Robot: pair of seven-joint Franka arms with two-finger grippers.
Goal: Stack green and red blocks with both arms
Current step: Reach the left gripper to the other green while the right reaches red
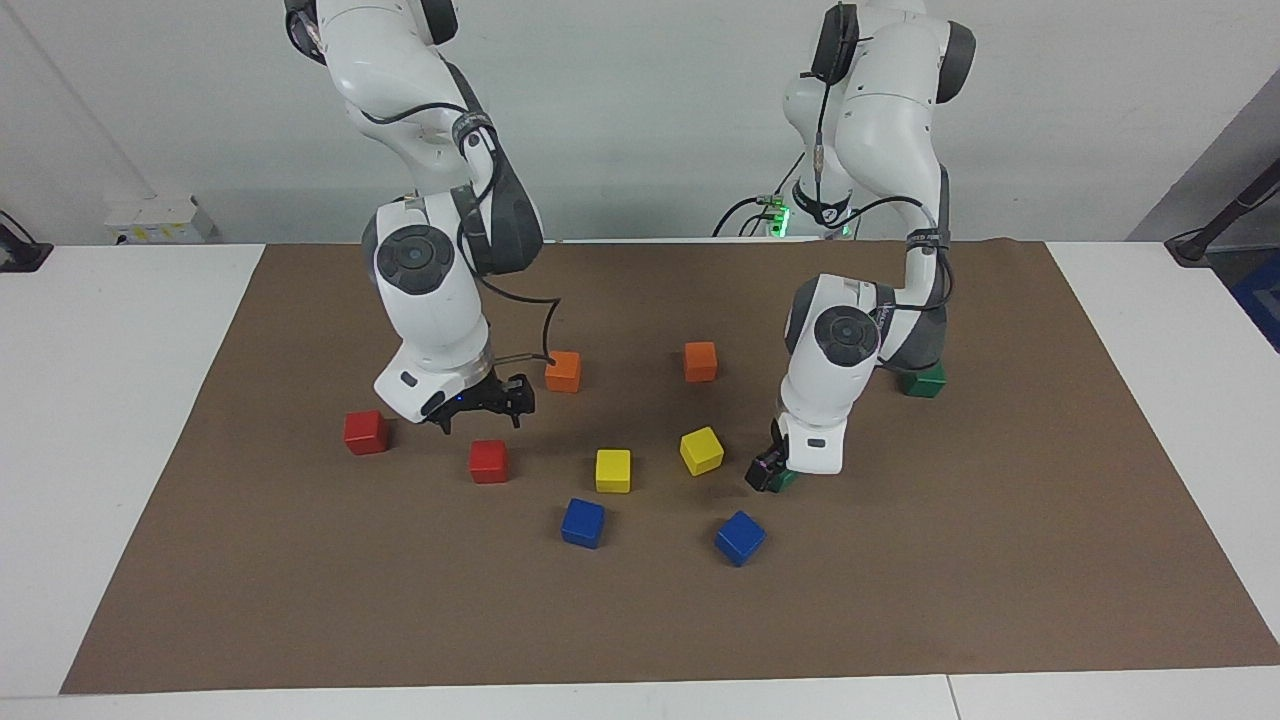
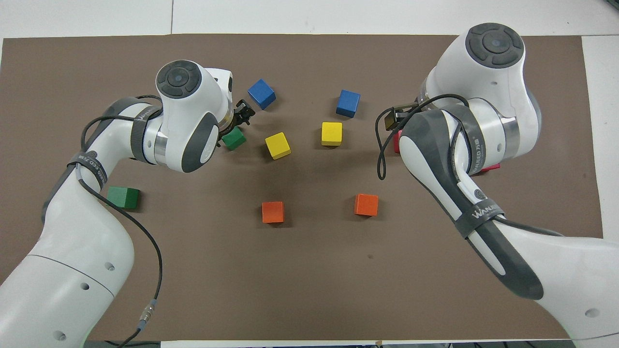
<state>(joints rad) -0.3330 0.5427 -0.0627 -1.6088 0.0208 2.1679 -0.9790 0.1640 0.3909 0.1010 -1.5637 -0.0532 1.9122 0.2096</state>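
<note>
the left gripper (image 1: 768, 470) sat low at a green block (image 1: 785, 480), its grip unclear to me. the right gripper (image 1: 483, 401) hung spread wide above a red block (image 1: 488, 461) on the surface (image 1: 640, 620).

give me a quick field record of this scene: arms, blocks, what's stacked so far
surface: brown mat on white table
left end effector: down at a glossy dark green cube beside the yellow cubes
right end effector: just above a glossy bright red cube
other green cube: near the left arm's end, nearer the robots
other red cube: toward the right arm's end, untouched
other cubes: two orange, two yellow, two blue, all single
stacks: none yet
</note>
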